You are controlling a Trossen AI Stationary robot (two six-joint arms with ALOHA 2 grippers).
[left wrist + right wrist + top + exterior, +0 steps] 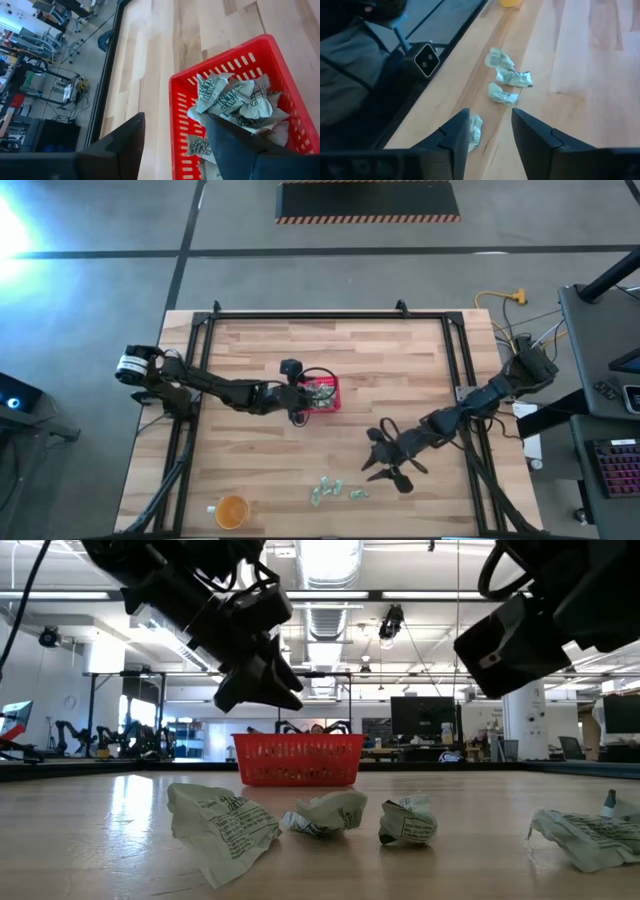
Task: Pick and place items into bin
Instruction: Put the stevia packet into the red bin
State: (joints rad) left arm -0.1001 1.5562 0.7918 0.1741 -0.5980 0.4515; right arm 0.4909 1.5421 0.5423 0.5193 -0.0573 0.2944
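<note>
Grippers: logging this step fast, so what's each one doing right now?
Left gripper: open, empty, over the red basket.
Right gripper: open, empty, above loose packets.

Four loose packets (509, 77) are lying on the tabletop (260, 350), clustered toward six o'clock in the high view. One red basket (326, 393) is sitting near centre, holding several more packets, too piled to count. One orange cup (231, 511) is standing at about seven o'clock. Two arms are reaching in.
</note>
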